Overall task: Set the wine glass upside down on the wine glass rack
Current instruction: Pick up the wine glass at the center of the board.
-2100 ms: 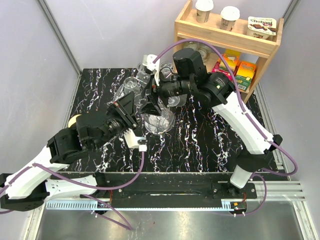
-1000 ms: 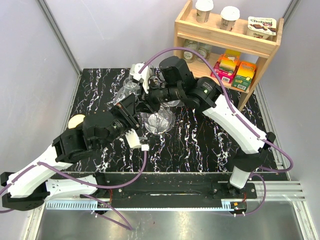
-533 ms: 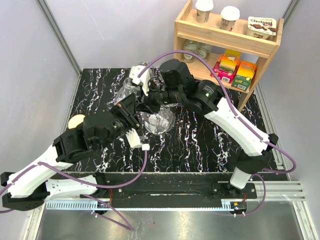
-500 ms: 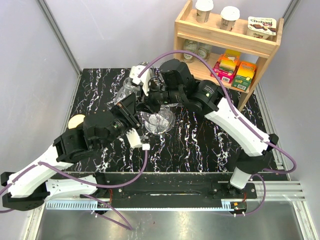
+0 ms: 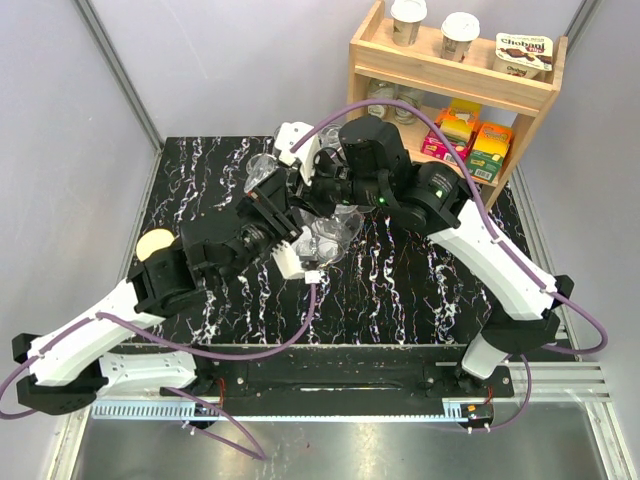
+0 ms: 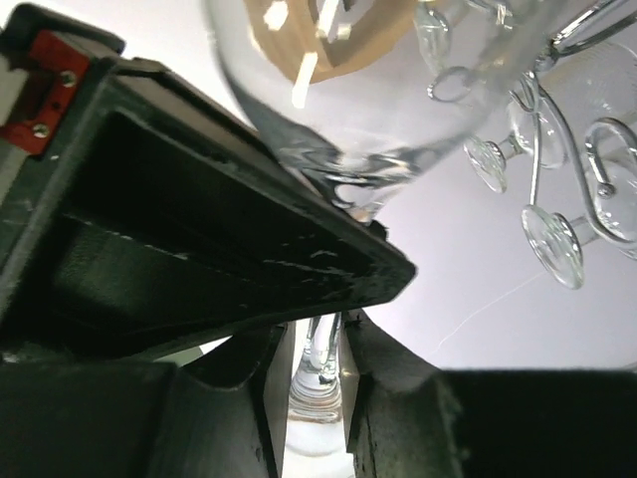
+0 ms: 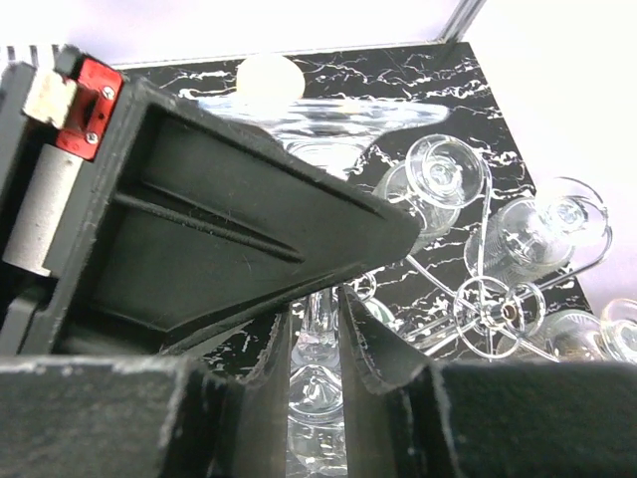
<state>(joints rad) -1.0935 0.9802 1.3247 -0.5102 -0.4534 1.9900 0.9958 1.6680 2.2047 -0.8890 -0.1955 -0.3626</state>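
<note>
The wine glass (image 5: 332,235) hangs over the middle of the black marbled table with both grippers at its stem. In the right wrist view its stem (image 7: 318,334) stands between the fingers of my right gripper (image 7: 317,299), which is shut on it, foot disc up and bowl down. My left gripper (image 6: 333,319) straddles the same stem (image 6: 318,354) with a thin gap on one side, so it is open. The wine glass rack (image 7: 508,312), shiny wire with curled arms, stands just beyond, carrying several upside-down glasses. From above, the rack (image 5: 268,165) is largely hidden by my right arm.
A wooden shelf unit (image 5: 450,90) with cups and boxes stands at the back right, close to my right arm. A pale round object (image 5: 155,242) lies on the table's left side. Grey walls close the table's left, right and back.
Both arms and the glass have shifted right and toward the back. The left arm has stretched further forward and its jaws have eased off the stem slightly. The right jaws have closed on it.
</note>
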